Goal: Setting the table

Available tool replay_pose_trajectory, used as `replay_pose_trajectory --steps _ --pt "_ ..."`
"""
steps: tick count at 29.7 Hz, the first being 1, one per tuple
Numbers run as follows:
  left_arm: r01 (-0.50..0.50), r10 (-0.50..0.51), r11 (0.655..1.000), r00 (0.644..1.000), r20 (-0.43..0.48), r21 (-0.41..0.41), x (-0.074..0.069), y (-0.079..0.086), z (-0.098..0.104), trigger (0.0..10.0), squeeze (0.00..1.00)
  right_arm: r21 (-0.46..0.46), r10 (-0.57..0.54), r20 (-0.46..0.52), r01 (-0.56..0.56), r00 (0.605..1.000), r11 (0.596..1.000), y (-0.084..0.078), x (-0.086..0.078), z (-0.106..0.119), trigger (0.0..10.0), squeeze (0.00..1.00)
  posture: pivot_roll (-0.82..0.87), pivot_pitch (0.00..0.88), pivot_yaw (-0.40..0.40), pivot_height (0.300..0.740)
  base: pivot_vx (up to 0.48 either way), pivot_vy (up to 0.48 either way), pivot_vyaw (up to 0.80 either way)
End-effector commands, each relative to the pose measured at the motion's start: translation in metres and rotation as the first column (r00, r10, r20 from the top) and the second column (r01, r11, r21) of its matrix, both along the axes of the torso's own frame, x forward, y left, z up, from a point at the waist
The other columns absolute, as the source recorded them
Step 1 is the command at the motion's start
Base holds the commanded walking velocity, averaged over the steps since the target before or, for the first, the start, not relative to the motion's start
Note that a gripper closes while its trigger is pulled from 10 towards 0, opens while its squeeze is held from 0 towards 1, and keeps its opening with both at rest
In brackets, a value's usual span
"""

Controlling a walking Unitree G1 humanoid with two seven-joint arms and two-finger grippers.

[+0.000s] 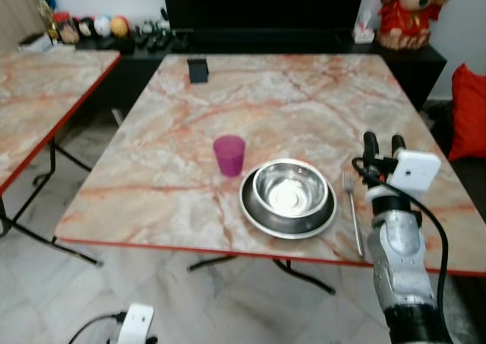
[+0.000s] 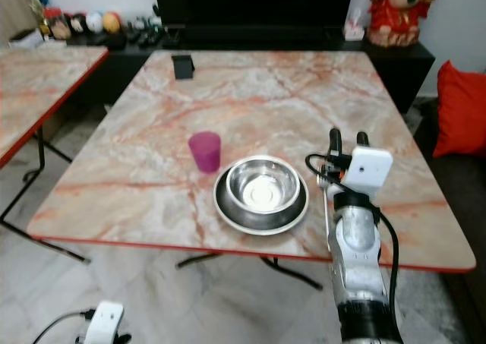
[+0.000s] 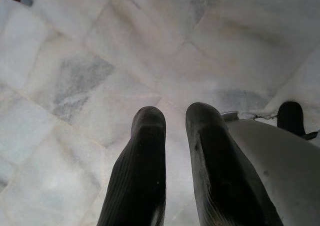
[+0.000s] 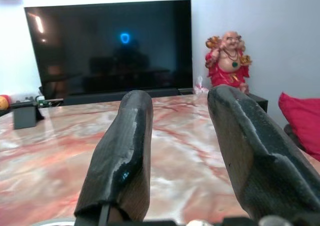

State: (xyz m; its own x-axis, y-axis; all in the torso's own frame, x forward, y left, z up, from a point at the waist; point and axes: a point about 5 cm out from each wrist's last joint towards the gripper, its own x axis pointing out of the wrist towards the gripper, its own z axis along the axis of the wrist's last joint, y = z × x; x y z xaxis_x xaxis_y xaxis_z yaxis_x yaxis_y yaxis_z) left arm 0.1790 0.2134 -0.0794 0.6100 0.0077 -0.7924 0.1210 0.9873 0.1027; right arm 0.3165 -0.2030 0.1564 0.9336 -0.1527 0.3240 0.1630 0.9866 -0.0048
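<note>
A steel bowl (image 1: 289,187) sits inside a wider steel plate (image 1: 262,214) near the front edge of the marble table (image 1: 304,101). A magenta cup (image 1: 229,155) stands upright just left of the plate. A fork (image 1: 352,207) lies to the right of the plate, tines pointing away from me. My right gripper (image 1: 383,142) is raised over the table's front right, right of the fork, open with nothing between its fingers (image 4: 125,156). The left gripper (image 3: 175,117) hangs low over the floor tiles, its fingers a narrow gap apart and empty.
A small black box (image 1: 197,70) stands at the table's far side. A second marble table (image 1: 38,93) is on the left. A TV (image 4: 110,46) and a red figurine (image 1: 410,10) stand on the dark sideboard behind. A red cushion (image 1: 469,108) is at the right.
</note>
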Motion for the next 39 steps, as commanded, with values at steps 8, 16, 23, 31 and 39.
replay_pose_trajectory --steps 8,16,23,31,39 --pt "-0.017 0.017 1.0 1.0 -0.018 0.005 -0.005 0.004 -0.002 10.0 0.0 0.011 0.022 0.031 -0.023 0.999 1.0 0.008 0.001 0.003 10.0 0.0 0.04 0.0 0.016 0.74 -0.06 0.408 0.0" --pt "-0.009 0.009 1.0 1.0 -0.013 0.001 -0.002 -0.001 -0.002 10.0 0.0 0.018 0.03 0.042 -0.031 0.999 0.999 0.01 0.005 0.006 10.0 0.0 0.04 0.0 0.009 0.74 0.0 0.413 0.0" --pt "-0.008 0.008 1.0 1.0 -0.014 0.0 -0.002 -0.003 -0.002 10.0 0.0 0.027 0.004 0.021 -0.005 1.0 1.0 0.008 0.008 0.003 10.0 0.0 0.03 0.0 0.013 0.74 0.0 0.432 -0.08" --pt "-0.002 0.002 1.0 1.0 -0.015 0.004 -0.004 -0.001 -0.002 10.0 0.0 0.031 0.017 0.033 -0.018 0.999 0.999 0.009 0.005 0.002 10.0 0.0 0.04 0.0 0.016 0.74 0.0 0.467 -0.35" --pt "-0.001 0.001 1.0 1.0 -0.001 0.007 0.0 0.001 0.0 10.0 0.0 -0.023 0.043 0.051 -0.042 0.998 0.999 0.015 0.007 0.007 10.0 0.0 0.04 0.0 0.024 0.74 0.0 0.476 0.1"
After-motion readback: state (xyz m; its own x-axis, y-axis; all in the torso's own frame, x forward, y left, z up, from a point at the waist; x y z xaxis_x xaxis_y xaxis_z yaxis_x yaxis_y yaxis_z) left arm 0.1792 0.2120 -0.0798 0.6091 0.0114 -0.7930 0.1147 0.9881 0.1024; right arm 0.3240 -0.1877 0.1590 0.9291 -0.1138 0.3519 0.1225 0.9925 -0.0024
